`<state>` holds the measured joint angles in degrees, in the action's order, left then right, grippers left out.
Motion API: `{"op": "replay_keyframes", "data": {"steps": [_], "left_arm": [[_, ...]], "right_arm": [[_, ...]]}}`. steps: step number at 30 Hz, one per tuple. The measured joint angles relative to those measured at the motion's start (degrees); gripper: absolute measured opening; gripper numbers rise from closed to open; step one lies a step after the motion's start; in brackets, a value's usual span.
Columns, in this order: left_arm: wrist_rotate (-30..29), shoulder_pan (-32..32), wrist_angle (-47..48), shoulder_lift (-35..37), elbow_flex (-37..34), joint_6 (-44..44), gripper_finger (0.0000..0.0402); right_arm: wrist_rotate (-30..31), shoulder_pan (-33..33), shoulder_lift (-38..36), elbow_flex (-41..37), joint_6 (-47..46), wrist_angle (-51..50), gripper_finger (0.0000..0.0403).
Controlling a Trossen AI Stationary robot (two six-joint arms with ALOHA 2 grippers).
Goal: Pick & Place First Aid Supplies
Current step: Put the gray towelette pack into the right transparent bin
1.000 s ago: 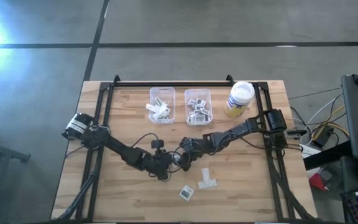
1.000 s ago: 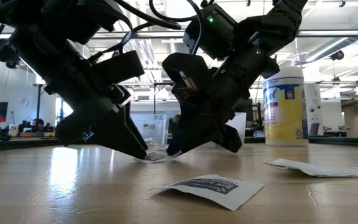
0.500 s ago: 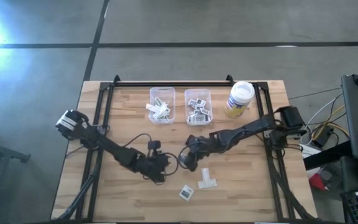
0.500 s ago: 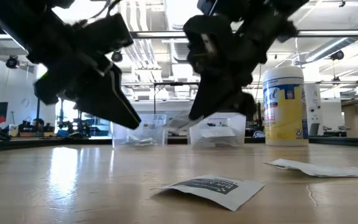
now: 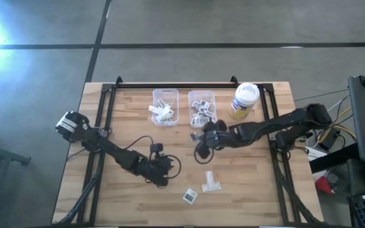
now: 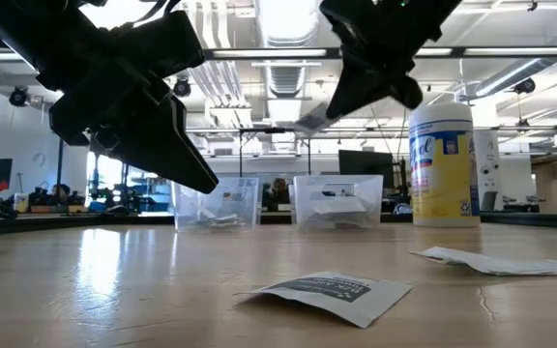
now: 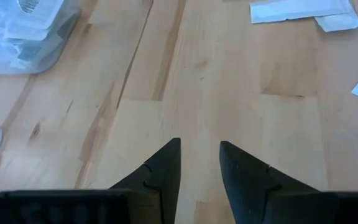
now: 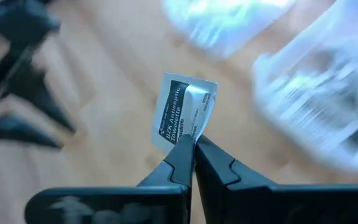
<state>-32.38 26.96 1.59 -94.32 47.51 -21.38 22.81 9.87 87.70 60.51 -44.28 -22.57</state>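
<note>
My right gripper (image 8: 190, 144) is shut on a square white packet with dark print (image 8: 183, 112). It hangs in the air just near of the right clear bin (image 5: 202, 107), and the low view shows it high above the table (image 6: 309, 120). My left gripper (image 7: 199, 163) is slightly open and holds nothing; it hovers over bare wood left of the table's middle (image 5: 161, 175). One square packet (image 5: 190, 196) and a few pale strips (image 5: 211, 183) lie flat on the near part of the table. Both bins hold more packets. My right gripper pinches the square packet between its two fingertips at one edge (image 8: 191, 134). The rest of the packet sticks out beyond the tips. The packet is lifted clear of the table, tilted (image 6: 307, 122).
The left clear bin (image 5: 165, 106) stands beside the right one at the far middle of the table. The white-lidded yellowish jar (image 5: 244, 100) stands right of the bins. A black frame rail (image 5: 176, 85) runs along the far edge. Bare wood lies around the left gripper.
My right gripper has lifted the square packet off the table and carried it up and toward the far edge, to the right bin. My left gripper has risen from the table where both grippers met and drawn back slightly toward the near left.
</note>
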Motion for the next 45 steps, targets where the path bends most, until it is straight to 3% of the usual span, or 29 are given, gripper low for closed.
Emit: {"op": "replay_keyframes", "data": {"steps": [11, 19, 22, 27, 39, 45], "left_arm": [[0.1, 0.0, -0.5, 0.0, 0.0, -1.8, 0.0122], [0.1, 0.0, -0.5, 0.0, 0.0, -2.4, 0.0122], [0.1, 0.0, -0.6, 0.0, 0.0, -2.7, 0.0122], [0.1, 0.0, -0.7, 0.0, 0.0, -2.8, 0.0122], [0.2, 0.1, -0.8, 0.0, 0.0, -2.9, 0.0122], [0.2, 0.1, -0.8, 0.0, 0.0, -2.9, 0.0122]], "right_arm": [[27.1, -0.4, -3.6, -0.1, 8.7, 0.0, 0.0008], [35.9, -2.3, -2.8, -0.3, 12.3, 0.1, 0.0008], [36.7, -3.5, -2.4, -0.5, 14.2, 0.1, 0.0008], [31.3, -6.1, -2.2, -1.2, 14.4, 0.0, 0.0008], [3.4, -16.0, -2.2, -3.2, 3.9, -1.3, 0.0008], [-2.1, -18.1, -2.2, -4.0, 2.4, -1.3, 0.0008]]}}
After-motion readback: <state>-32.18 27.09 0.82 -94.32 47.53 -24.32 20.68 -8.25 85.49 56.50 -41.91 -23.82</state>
